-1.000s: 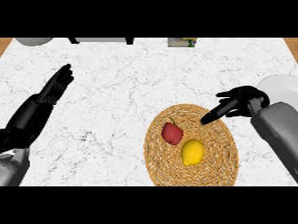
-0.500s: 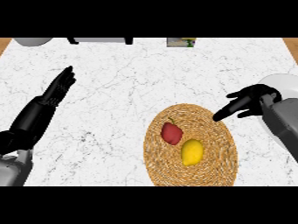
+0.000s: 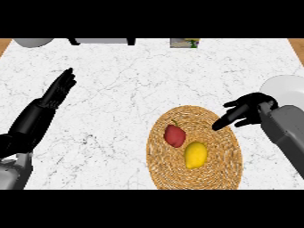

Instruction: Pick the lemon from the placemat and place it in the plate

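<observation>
A yellow lemon (image 3: pixel 195 154) lies on the round woven placemat (image 3: pixel 193 178), just below and right of a red fruit (image 3: pixel 174 135). The white plate (image 3: pixel 292 87) sits at the counter's right edge, partly hidden by my right forearm. My right hand (image 3: pixel 248 111) hovers over the placemat's upper right rim, fingers relaxed and pointing down-left toward the fruit, holding nothing. It is apart from the lemon. My left hand (image 3: pixel 55 93) rests open at the left, fingers straight and pointing up.
A white bowl (image 3: pixel 33 42) shows at the top left edge. A dark appliance base (image 3: pixel 101 41) and a small box (image 3: pixel 184 42) stand along the counter's back edge. Wooden floor shows past both upper corners of the marble counter.
My right hand has drifted right and slightly down, from over the placemat's top toward its upper right rim. The left hand has shifted a little. The fruit has not moved.
</observation>
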You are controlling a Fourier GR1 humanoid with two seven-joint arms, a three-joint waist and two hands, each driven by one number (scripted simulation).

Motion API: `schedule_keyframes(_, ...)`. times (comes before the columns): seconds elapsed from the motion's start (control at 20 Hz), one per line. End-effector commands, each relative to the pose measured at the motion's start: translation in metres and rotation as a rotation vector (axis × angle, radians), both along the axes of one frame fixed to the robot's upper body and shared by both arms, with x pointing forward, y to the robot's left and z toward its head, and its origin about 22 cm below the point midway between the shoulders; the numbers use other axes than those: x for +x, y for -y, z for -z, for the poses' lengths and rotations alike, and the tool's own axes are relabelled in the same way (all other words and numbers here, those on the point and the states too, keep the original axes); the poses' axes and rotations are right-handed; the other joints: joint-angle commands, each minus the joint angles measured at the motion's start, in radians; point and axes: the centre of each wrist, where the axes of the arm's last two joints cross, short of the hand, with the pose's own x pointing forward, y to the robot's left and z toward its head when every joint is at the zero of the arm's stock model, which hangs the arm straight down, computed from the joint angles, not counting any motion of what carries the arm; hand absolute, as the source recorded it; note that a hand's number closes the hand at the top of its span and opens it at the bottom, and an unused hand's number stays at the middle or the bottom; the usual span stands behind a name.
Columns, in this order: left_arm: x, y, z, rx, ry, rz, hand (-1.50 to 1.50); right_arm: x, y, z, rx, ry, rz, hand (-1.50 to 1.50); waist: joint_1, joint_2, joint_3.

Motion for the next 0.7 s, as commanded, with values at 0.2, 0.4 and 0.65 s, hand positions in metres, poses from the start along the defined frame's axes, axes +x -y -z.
schedule_keyframes(0.2,-0.001,0.012,-0.003,-0.007,-0.002,-0.019,0.0,-0.013,-0.023,0.006,-0.011,-0.193,-0.079,-1.5,-0.004,-0.002,0.0)
schedule_keyframes(0.4,0.002,0.002,-0.012,-0.001,0.006,-0.008,0.0,-0.036,-0.029,0.041,0.02,-0.233,-0.103,-1.5,-0.006,-0.002,0.0)
schedule_keyframes(0.65,0.001,0.011,-0.005,0.002,0.001,-0.003,0.0,-0.041,-0.06,0.046,0.065,-0.242,-0.124,-1.5,-0.004,-0.001,0.0)
